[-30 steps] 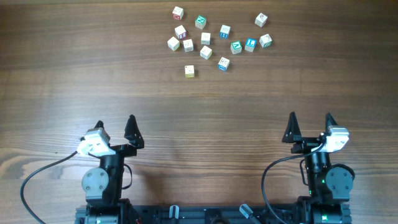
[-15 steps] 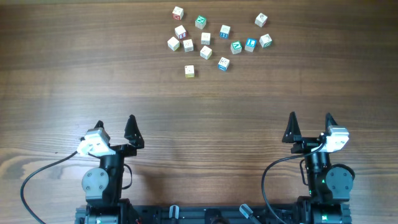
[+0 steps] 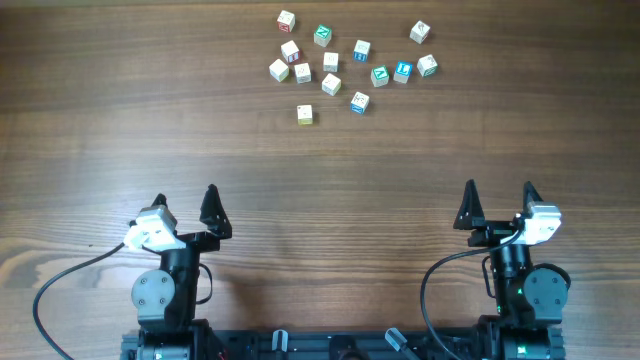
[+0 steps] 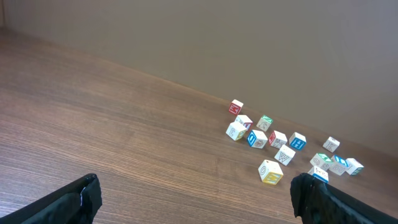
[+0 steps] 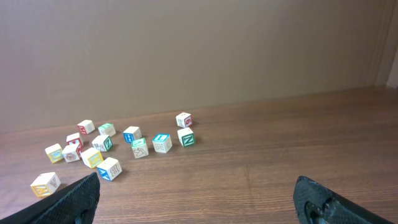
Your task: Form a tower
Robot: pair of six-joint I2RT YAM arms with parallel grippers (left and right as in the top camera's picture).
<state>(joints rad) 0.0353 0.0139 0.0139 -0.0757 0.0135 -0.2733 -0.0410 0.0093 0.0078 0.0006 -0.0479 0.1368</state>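
No tower stands yet. We see only loose cubes [image 3: 331,62] in one bunch. Our left gripper [image 3: 185,195] and right gripper [image 3: 500,187], both wide open and empty, sit well back from the bunch, about equally far.

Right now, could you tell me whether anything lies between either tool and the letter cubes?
Nothing visible does. Only bare table separates the open left tool and right tool from the loose letter cubes, none stacked yet.
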